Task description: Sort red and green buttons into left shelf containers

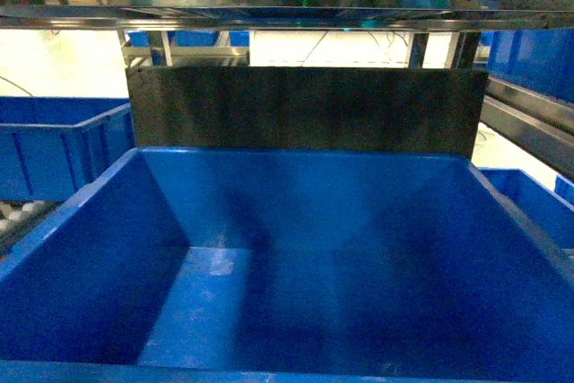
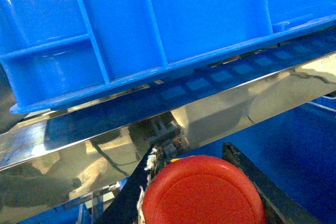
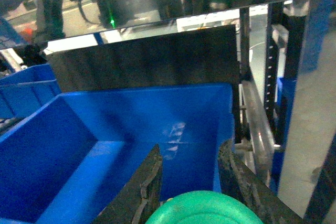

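The red button fills the bottom of the left wrist view, its round cap held between the two dark fingers of my left gripper, which is shut on it. Above it is the ribbed outside of a blue container. In the right wrist view my right gripper is shut on the green button, which hangs over the near right part of an open blue container. The head view looks into a large, deep blue container with nothing in it. Neither gripper shows in that view.
A shiny metal shelf rail runs under the container in the left wrist view. A black panel stands behind the big container, below an upper shelf edge. More blue bins sit to the left and right. A shelf upright stands at right.
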{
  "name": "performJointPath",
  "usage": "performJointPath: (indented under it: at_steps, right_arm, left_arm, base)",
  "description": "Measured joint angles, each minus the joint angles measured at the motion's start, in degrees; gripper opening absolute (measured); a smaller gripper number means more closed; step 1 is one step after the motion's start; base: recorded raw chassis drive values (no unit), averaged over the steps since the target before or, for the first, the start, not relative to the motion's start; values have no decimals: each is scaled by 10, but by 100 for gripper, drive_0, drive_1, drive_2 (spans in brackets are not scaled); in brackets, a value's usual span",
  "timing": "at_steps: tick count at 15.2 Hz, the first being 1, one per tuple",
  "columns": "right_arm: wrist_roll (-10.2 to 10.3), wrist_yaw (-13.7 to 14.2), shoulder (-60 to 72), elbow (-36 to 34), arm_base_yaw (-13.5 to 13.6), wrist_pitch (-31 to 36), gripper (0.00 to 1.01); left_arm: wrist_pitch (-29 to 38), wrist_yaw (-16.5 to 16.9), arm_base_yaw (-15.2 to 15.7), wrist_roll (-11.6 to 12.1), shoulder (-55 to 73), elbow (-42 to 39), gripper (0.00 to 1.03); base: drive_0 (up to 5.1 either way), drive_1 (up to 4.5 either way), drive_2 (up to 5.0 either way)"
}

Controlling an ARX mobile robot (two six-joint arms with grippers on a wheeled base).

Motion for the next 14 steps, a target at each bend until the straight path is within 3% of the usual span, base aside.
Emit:
performJointPath:
  at_steps: [1,2,9,10,14]
  right_arm:
    - [0,13,14,2,2,6,29]
    - [-12,49,43,14,-7,5,29]
    - [-19,52,41,13,-4,13,29]
    - [-19,72,46,12,17,35,29]
    - [2,160,117,10,216,171,29]
  left_arm:
    - [0,0,0,0,0,0,31]
    - [0,0,0,0,0,0,31]
    - [0,0,0,0,0,0,31]
    - [0,0,0,0,0,0,31]
    - [0,0,0,0,0,0,31]
  base:
    - [0,0,0]
    - [0,0,0]
    - [0,0,0]
    - [0,0,0]
    - [0,0,0]
